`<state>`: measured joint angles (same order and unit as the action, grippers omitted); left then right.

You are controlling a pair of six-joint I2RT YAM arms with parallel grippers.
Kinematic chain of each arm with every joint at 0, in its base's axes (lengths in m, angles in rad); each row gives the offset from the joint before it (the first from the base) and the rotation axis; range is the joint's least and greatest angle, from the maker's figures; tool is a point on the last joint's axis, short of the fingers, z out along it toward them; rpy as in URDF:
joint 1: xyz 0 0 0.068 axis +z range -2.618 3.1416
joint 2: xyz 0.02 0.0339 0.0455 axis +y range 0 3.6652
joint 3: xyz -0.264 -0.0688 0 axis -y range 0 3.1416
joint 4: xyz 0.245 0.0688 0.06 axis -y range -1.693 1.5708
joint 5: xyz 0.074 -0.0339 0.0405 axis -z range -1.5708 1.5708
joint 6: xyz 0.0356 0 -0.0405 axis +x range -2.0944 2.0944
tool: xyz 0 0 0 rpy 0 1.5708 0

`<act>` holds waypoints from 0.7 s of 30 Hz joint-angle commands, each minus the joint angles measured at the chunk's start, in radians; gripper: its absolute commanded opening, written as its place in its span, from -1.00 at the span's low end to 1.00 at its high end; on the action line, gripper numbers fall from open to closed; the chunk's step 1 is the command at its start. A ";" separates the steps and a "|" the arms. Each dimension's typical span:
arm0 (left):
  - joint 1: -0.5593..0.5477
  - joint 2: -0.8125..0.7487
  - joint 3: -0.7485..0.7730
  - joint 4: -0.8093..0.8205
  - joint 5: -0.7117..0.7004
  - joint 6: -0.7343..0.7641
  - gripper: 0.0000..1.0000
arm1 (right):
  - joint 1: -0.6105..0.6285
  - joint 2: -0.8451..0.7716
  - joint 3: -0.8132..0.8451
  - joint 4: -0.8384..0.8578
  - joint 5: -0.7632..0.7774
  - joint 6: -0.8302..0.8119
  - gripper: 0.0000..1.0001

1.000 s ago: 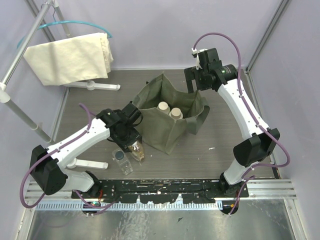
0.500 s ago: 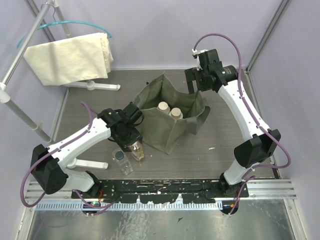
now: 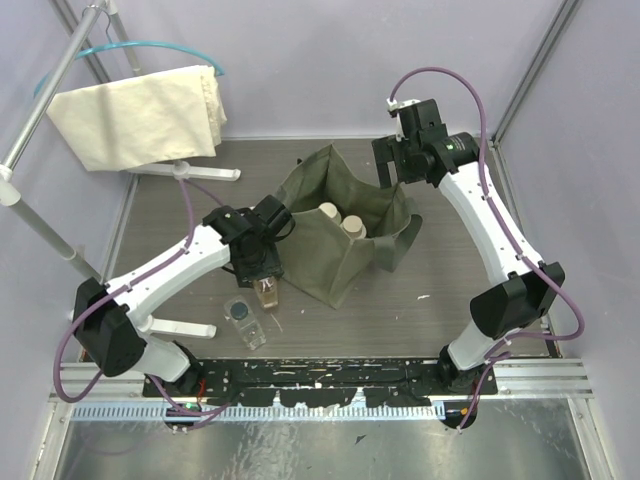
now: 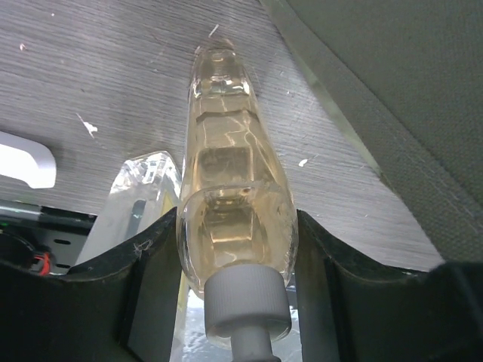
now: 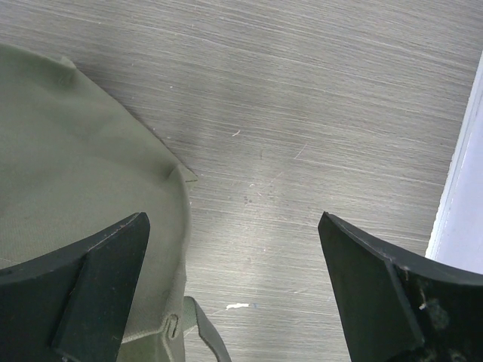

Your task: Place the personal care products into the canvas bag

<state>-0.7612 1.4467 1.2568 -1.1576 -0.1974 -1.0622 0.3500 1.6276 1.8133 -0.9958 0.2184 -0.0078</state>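
L gripper [image 3: 264,268] is clamped on the amber bottle [image 3: 268,293], fingers either side of the body just below the white cap. In the L wrist view the L gripper [image 4: 234,226] has the amber bottle [image 4: 234,181] cap-end nearest the lens, base pointing down at the table [image 4: 90,68]; can't tell if the base touches. From the top cam, bottle + gripper sit at approx 8 o'clock off the canvas bag [image 3: 325,268], just beside its near-L wall, outside it.

Clear dark-capped bottle [image 3: 241,318] stands on the table at approx 7 o'clock from the amber one, close by, apart from the fingers; it shows as a clear shape [image 4: 139,192] L of the held bottle.

Bag is mid-table, mouth open upward. Two cream-topped bottles inside, side by side: one [image 3: 327,212], the other [image 3: 350,227] at its 4 o'clock.

R gripper [image 3: 393,165] hangs at approx 1 o'clock of the bag, by the far-R rim. R wrist view: R gripper [image 5: 234,226] jaws spread wide, nothing between them, bag fabric [image 5: 68,166] at 9 o'clock, bare table under the rest.

Cream cloth on a hanger, 10 o'clock, well apart.
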 commanded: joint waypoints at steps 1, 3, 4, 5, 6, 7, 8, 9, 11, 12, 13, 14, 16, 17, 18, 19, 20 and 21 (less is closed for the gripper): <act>0.000 -0.059 0.021 -0.009 -0.010 0.103 -1.00 | -0.003 -0.057 0.027 -0.015 0.021 -0.017 1.00; 0.001 -0.076 -0.004 0.001 0.003 0.117 -1.00 | -0.002 -0.054 0.028 -0.017 0.021 -0.018 1.00; 0.002 -0.082 -0.013 0.009 0.014 0.135 -1.00 | -0.003 -0.051 0.030 -0.019 0.021 -0.017 1.00; 0.004 -0.090 -0.015 0.010 0.023 0.151 -1.00 | -0.002 -0.050 0.032 -0.020 0.021 -0.017 1.00; 0.005 -0.095 -0.010 0.009 0.030 0.173 -1.00 | -0.002 -0.048 0.032 -0.021 0.020 -0.016 1.00; 0.006 -0.102 -0.001 0.004 0.033 0.204 -1.00 | -0.003 -0.048 0.033 -0.021 0.018 -0.014 1.00; 0.006 -0.108 0.009 -0.003 0.035 0.227 -1.00 | -0.002 -0.049 0.031 -0.022 0.017 -0.015 1.00; 0.005 -0.115 0.023 -0.009 0.037 0.252 -1.00 | -0.002 -0.050 0.028 -0.022 0.017 -0.015 1.00; 0.007 -0.128 0.052 -0.026 0.047 0.301 -1.00 | -0.003 -0.053 0.020 -0.021 0.019 -0.015 1.00; 0.008 -0.135 0.072 -0.035 0.052 0.322 -1.00 | -0.002 -0.056 0.015 -0.022 0.019 -0.015 1.00; 0.010 -0.147 0.091 -0.043 0.054 0.342 -1.00 | -0.002 -0.059 0.011 -0.022 0.019 -0.015 1.00; 0.010 -0.151 0.116 -0.056 0.056 0.361 -1.00 | -0.003 -0.061 0.006 -0.021 0.018 -0.015 1.00; 0.013 -0.169 0.168 -0.076 0.068 0.396 -1.00 | -0.003 -0.065 0.004 -0.022 0.011 -0.013 1.00; 0.013 -0.170 0.201 -0.085 0.073 0.413 -1.00 | -0.003 -0.066 0.004 -0.021 0.010 -0.012 1.00; 0.014 -0.185 0.231 -0.092 0.086 0.430 -1.00 | -0.002 -0.067 0.003 -0.022 0.009 -0.012 1.00; 0.015 -0.200 0.265 -0.101 0.101 0.446 -1.00 | -0.002 -0.067 0.005 -0.022 0.009 -0.011 1.00; 0.014 -0.200 0.303 -0.114 0.115 0.460 -1.00 | -0.002 -0.069 0.006 -0.023 0.010 -0.011 1.00; 0.015 -0.196 0.344 -0.132 0.134 0.471 -1.00 | -0.002 -0.069 0.005 -0.023 0.010 -0.012 1.00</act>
<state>-0.7494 1.3209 1.4334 -1.2705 -0.1303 -0.6876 0.3500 1.6119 1.8130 -1.0126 0.2230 -0.0074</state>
